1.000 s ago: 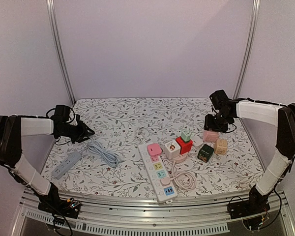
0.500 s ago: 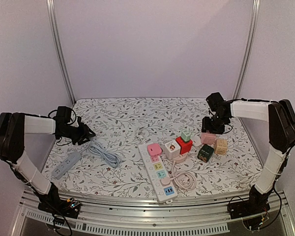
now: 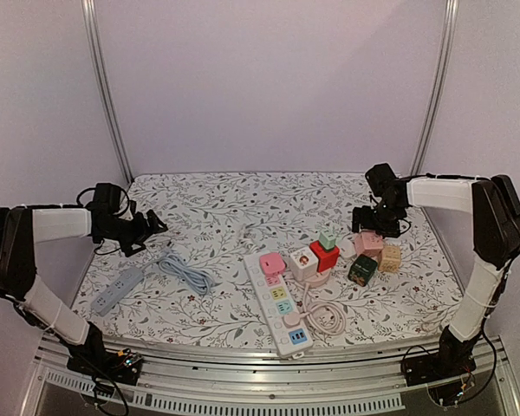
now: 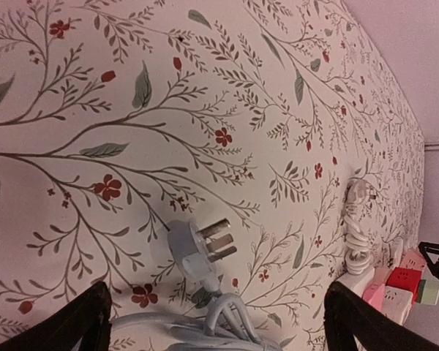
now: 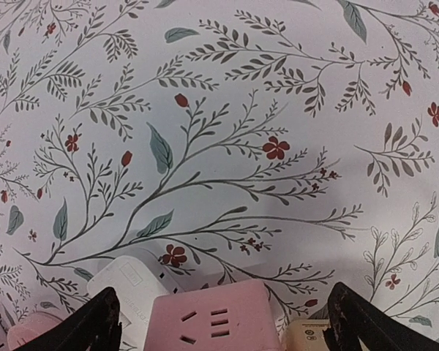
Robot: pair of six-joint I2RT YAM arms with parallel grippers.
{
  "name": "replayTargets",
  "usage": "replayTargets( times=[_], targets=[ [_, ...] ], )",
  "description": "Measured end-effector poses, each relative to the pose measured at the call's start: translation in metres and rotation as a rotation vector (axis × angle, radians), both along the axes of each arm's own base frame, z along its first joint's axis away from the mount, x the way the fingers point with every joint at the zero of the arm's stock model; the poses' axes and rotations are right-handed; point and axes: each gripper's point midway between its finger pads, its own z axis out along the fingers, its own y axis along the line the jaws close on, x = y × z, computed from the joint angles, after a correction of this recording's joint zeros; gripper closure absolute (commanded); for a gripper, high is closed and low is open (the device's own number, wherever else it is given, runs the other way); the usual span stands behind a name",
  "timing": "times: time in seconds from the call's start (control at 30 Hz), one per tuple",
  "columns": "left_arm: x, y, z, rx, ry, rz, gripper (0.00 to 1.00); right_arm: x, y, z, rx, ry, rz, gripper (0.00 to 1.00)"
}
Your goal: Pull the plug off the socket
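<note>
"Where's the pink plug (image 3: 272,263)?"

"Seated in the white power strip (image 3: 282,308), mid-table toward the front, well apart from both pincers."

"And the pincers?"

"The left gripper (image 3: 152,225) is spread wide near a loose grey plug (image 4: 200,245). The right gripper (image 3: 364,220) is wide too, by a pink cube (image 5: 208,318)."

The left arm (image 3: 61,224) stretches low and level toward the centre, the left gripper (image 3: 152,224) held with fingers (image 4: 84,322) spread wide, while the right arm (image 3: 442,192) folds inward and the right gripper (image 3: 364,218) tilts downward, its fingers (image 5: 95,325) equally wide apart.
</note>
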Motion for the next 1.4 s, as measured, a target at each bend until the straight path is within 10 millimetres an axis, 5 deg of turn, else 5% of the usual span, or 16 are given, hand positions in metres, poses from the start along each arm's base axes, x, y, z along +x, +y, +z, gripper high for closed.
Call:
replayTargets(
  times=[0.17,0.37,0.7,0.8,1.23,1.4],
  targets=[
    [-0.006,0.006,0.017,0.027,-0.044,0.021,0.0,0.001,-0.007,0.013,-0.013,-0.028,-0.002,0.01],
    [-0.03,0.001,0.026,0.051,-0.054,0.016,0.0,-0.006,-0.02,0.056,-0.043,-0.097,-0.024,0.01],
    [-0.093,-0.077,0.044,0.016,-0.101,-0.186,0.0,-0.055,-0.011,0.145,0.128,-0.274,0.012,0.01],
    [-0.107,-0.088,0.047,0.001,-0.108,-0.206,0.01,-0.08,0.007,0.15,0.172,-0.277,0.072,0.01],
    [-0.151,-0.152,0.045,-0.071,-0.079,-0.342,0.09,-0.201,0.147,0.165,0.305,-0.229,0.507,0.04],
    [-0.155,-0.174,0.035,-0.095,-0.059,-0.38,0.12,-0.218,0.193,0.172,0.345,-0.216,0.564,0.11]
  ],
)
